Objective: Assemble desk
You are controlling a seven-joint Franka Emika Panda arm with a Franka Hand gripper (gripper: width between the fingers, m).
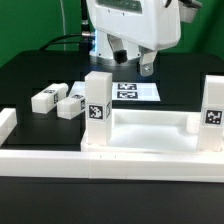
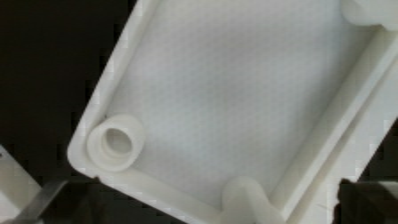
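The white desk panel [image 1: 150, 132] lies flat against the front border bar, with its raised rim up. Two tagged white legs stand upright on it, one at the exterior view's left corner [image 1: 97, 103] and one at the right corner [image 1: 213, 104]. Two more legs [image 1: 45, 98] [image 1: 70, 103] lie loose on the table to the left. My gripper [image 1: 133, 60] hangs open and empty behind the panel, above the marker board [image 1: 135, 92]. The wrist view shows the panel [image 2: 231, 90] with a round corner socket [image 2: 116, 145]. My gripper [image 2: 210, 208] has its dark fingers [image 2: 43, 205] wide apart.
A long low white border bar [image 1: 110, 165] runs along the front. A short bar [image 1: 6, 122] stands at the exterior view's left. The black table [image 1: 40, 70] stretches behind the loose legs. Cables hang at the back by the arm's base.
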